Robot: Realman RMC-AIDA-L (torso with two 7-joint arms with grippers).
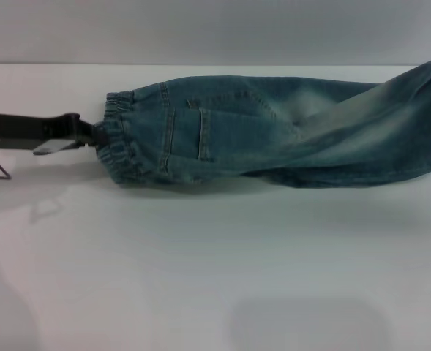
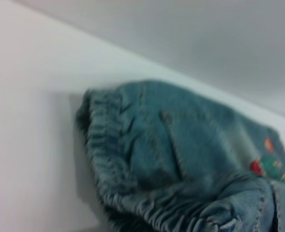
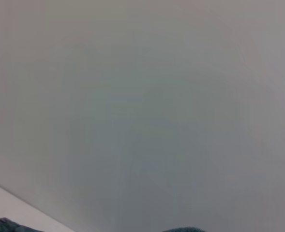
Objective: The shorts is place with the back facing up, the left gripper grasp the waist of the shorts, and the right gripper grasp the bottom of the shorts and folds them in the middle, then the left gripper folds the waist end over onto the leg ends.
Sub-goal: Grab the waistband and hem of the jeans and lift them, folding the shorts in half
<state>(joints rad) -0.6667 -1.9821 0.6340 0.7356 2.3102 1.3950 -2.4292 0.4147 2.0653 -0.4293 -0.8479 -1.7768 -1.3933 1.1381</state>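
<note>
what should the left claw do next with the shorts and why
Probably carry the waist across toward the leg ends. The left claw is shut on the gathered waist, and the shorts already look doubled lengthwise, stretched sideways above the table and rising off frame at the robot's right. The right claw is out of view.

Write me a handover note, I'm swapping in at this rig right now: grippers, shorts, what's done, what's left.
Left gripper: at the robot's left, shut on the waist of the shorts.
Right gripper: out of view; the leg end runs off the head view's right edge, raised.
The shorts: stretched across the white table, already doubled lengthwise, one patch pocket on top.
Done: grasps, middle fold seemingly made.
Left: lay flat, then the left gripper carries the waist over onto the leg ends.
</note>
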